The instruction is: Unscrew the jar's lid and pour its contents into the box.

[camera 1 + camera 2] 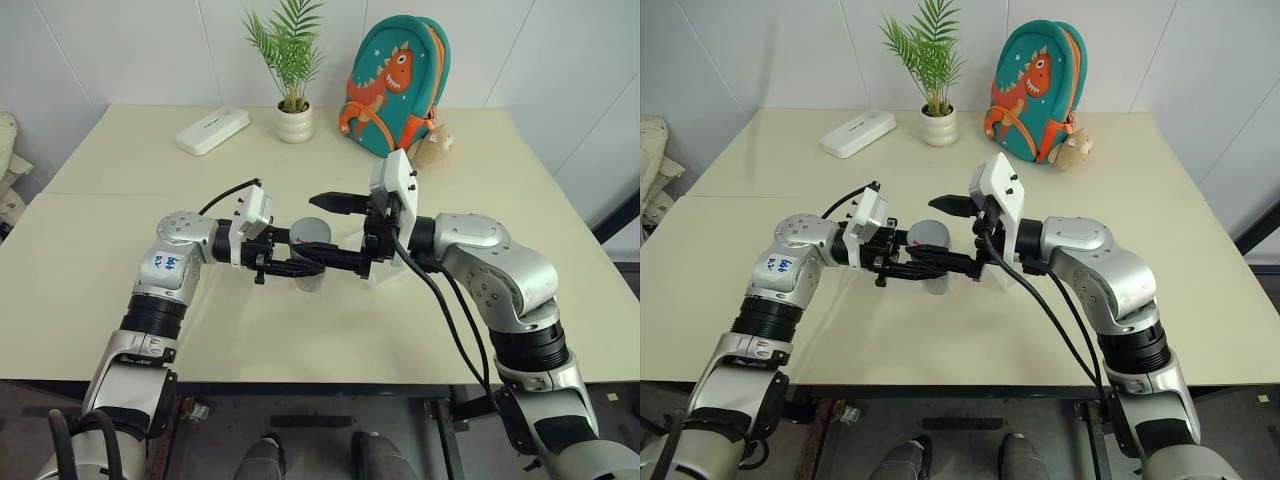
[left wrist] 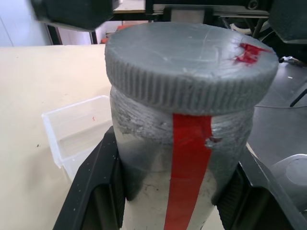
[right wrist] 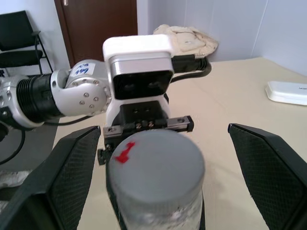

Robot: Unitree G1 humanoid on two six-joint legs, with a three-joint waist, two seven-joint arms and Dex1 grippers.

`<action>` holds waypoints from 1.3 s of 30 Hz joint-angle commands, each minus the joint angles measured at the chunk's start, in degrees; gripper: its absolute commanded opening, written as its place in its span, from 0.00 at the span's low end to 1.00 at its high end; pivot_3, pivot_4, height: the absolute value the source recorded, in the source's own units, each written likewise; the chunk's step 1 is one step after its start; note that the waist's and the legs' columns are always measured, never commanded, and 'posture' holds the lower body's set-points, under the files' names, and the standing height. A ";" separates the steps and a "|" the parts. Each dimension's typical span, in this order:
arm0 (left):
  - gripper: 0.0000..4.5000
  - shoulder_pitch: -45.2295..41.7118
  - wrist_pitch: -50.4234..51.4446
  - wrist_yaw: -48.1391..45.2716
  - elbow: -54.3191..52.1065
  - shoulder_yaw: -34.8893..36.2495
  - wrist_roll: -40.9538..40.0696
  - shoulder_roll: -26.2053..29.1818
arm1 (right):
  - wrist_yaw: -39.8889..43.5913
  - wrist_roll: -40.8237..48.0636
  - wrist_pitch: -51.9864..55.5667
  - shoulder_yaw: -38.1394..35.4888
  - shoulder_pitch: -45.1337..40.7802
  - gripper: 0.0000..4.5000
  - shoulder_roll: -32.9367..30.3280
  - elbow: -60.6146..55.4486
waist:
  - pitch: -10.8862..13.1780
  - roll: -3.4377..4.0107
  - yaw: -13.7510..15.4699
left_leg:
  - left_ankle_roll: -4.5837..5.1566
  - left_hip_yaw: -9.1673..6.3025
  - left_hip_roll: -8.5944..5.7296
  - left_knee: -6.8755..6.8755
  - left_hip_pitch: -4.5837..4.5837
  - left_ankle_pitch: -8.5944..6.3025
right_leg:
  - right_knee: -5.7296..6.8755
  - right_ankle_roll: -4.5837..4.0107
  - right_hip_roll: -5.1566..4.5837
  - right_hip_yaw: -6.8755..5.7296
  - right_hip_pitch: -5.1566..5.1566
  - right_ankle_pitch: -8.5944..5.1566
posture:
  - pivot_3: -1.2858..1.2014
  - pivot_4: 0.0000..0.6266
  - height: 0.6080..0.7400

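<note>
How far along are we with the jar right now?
Done: the left gripper is shut on the jar, held up above the table. In hand: the right gripper is open, its fingers either side of the lid, which sits on the jar. Left: unscrewing the lid and pouring into the box.

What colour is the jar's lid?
Grey, with a red mark on top; the lid shows best in the left wrist view.
</note>
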 commanded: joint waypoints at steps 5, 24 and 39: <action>0.43 -1.32 -0.48 -0.31 -1.48 0.91 -1.04 -0.50 | -1.60 -1.01 -1.00 1.70 -1.83 1.00 2.94 -0.30 | 0.00 0.00 -0.02 | 0.00 0.00 0.00 0.01 0.00 0.00 | 0.02 0.00 0.00 0.00 0.00 0.00 | 0.52 0.24 1.00; 0.43 -0.47 1.23 -1.45 -4.05 1.32 -2.08 0.13 | -1.21 -5.59 -3.55 -0.03 -2.86 1.00 -1.08 3.76 | 0.00 0.00 0.00 | 0.00 -0.01 0.00 0.05 0.00 0.00 | 0.06 0.01 0.02 -0.01 0.00 0.00 | 0.52 0.24 1.00; 0.43 0.02 0.23 -2.01 -2.92 2.22 -2.07 0.43 | -1.41 -1.41 0.79 -2.68 -0.10 1.00 -8.36 -2.57 | 0.00 0.00 0.04 | 0.00 -0.01 0.00 0.05 0.00 0.00 | 0.05 0.00 0.01 0.00 0.00 0.00 | 0.52 0.24 1.00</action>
